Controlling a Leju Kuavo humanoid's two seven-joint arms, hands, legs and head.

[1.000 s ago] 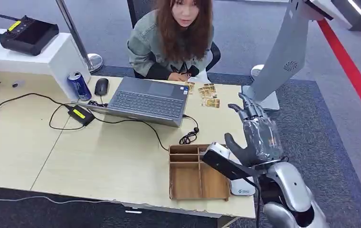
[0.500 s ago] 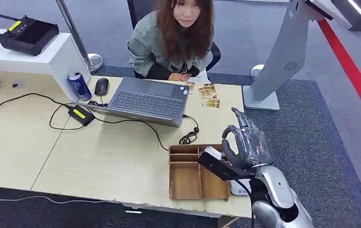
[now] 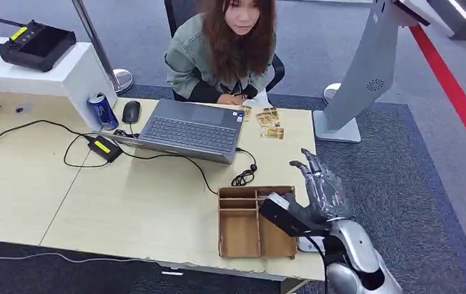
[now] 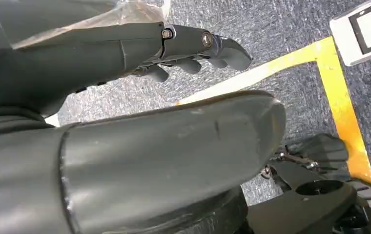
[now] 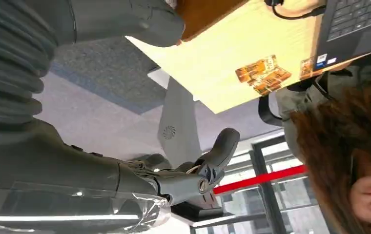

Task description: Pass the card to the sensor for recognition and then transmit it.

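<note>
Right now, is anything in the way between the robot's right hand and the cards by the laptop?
Nothing visible: bare table top lies between the right hand and the cards; the wooden tray sits nearer the robot.

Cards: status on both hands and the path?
Right hand open, raised over desk edge. Left hand hanging, fingers extended, holding nothing. Cards on desk beside laptop, untouched. Wooden tray beneath the arm.

I stand in an office reception: a wooden desk (image 3: 126, 202) with a laptop (image 3: 187, 130) at twelve o'clock, grey carpet (image 3: 414, 177), a kiosk stand (image 3: 365, 73) at two o'clock.
</note>
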